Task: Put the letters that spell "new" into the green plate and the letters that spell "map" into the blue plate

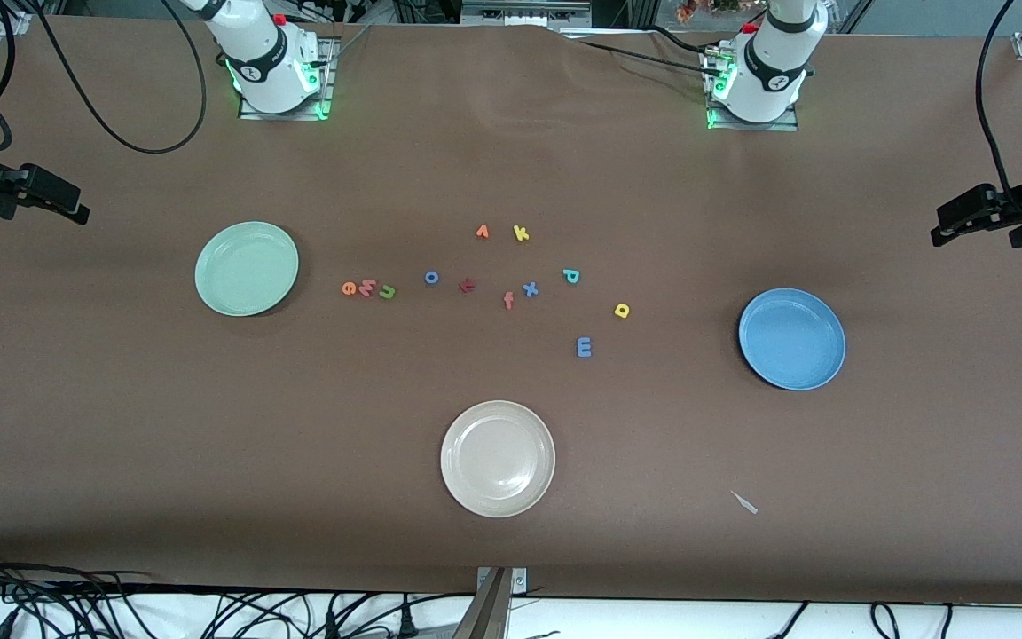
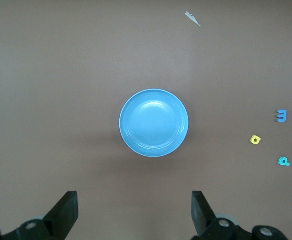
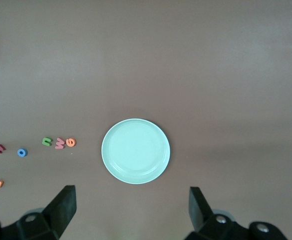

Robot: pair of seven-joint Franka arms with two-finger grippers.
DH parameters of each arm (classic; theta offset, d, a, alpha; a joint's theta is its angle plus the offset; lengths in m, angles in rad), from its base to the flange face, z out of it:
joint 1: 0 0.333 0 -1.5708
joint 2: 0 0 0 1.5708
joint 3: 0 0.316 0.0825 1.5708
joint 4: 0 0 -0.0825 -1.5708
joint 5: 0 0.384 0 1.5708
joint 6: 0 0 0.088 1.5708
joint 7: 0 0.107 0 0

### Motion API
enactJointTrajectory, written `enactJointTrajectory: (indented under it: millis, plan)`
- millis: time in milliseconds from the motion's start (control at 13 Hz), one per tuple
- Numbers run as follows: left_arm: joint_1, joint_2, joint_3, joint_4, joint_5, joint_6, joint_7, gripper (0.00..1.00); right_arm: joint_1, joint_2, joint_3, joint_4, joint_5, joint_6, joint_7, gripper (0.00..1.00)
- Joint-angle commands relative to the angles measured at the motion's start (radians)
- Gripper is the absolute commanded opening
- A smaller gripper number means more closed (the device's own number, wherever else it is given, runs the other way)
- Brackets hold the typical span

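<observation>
Left gripper: the left gripper [image 2: 134, 212] hung high over the blue plate [image 2: 153, 123], fingers spread wide and holding nothing — the arm waited.
Right gripper: the right gripper [image 3: 133, 210] hung over the green plate [image 3: 136, 151], jaws likewise apart and empty.
"new" letters: orange e [image 1: 349, 288], pinkish w [image 1: 367, 287] and green n [image 1: 387, 291] lay in a tight row, touching or nearly so, near the green plate and toward the table's middle.
"map" letters: teal p [image 1: 570, 276], yellow a [image 1: 622, 310] and blue m [image 1: 584, 347] lay scattered, well apart from the blue plate.
Plates: both were empty.
Risks: the packed row could let one finger nudge a neighbour — or pinch two letters at once. The blue x [image 1: 530, 288] near the p, the yellow k [image 1: 521, 233] and the cream plate [image 1: 498, 458] invited a wrong pick or drop.
</observation>
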Motion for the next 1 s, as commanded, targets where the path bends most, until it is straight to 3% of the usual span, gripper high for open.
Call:
enactJointTrajectory:
  millis: [0, 691, 921]
  plan:
    - [-0.002, 0.006, -0.013, -0.005, -0.006, -0.001, 0.016, 1.00, -0.003, -0.012, 0.004, -0.009, 0.000, -0.011, 0.017, 1.00]
    - [-0.010, 0.093, -0.116, -0.014, -0.013, 0.017, 0.013, 1.00, -0.001, 0.066, 0.004, -0.012, 0.005, 0.058, 0.045, 1.00]
    - [-0.033, 0.100, -0.159, -0.106, -0.013, 0.121, -0.036, 1.00, 0.110, 0.134, 0.016, -0.027, -0.047, 0.041, 0.135, 1.00]
